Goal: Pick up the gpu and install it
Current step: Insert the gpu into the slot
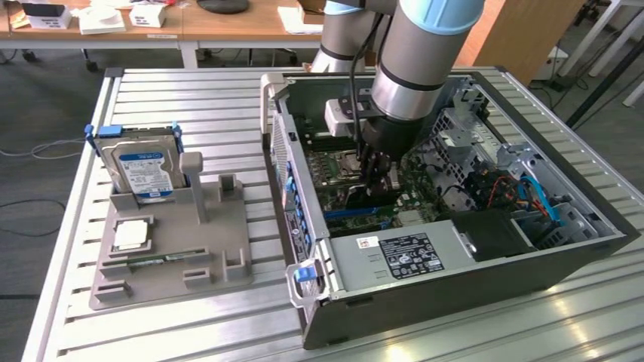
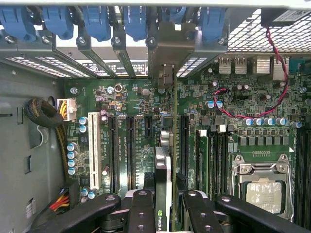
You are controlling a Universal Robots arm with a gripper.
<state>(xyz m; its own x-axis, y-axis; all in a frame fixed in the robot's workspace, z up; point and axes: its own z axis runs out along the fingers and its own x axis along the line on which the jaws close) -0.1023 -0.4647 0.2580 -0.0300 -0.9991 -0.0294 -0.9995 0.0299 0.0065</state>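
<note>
The gpu (image 2: 164, 170) stands edge-on over the motherboard's (image 2: 121, 107) expansion slots, and its metal bracket (image 2: 167, 53) reaches the case's rear slot openings. My gripper (image 2: 167, 213) is shut on the gpu, with one black finger (image 2: 141, 211) on each side of the card. In the exterior view the gripper (image 1: 381, 177) reaches down into the open computer case (image 1: 473, 264), low over the motherboard. I cannot tell whether the card's lower edge sits in a slot.
A grey fixture (image 1: 207, 249) at the exterior view's left holds a silver hard drive (image 1: 144, 172), a processor (image 1: 131, 234) and a memory stick (image 1: 151, 261). Inside the case are the power supply (image 1: 397, 256), cables (image 1: 523, 192), blue slot latches (image 2: 97, 22) and the CPU socket (image 2: 265, 189).
</note>
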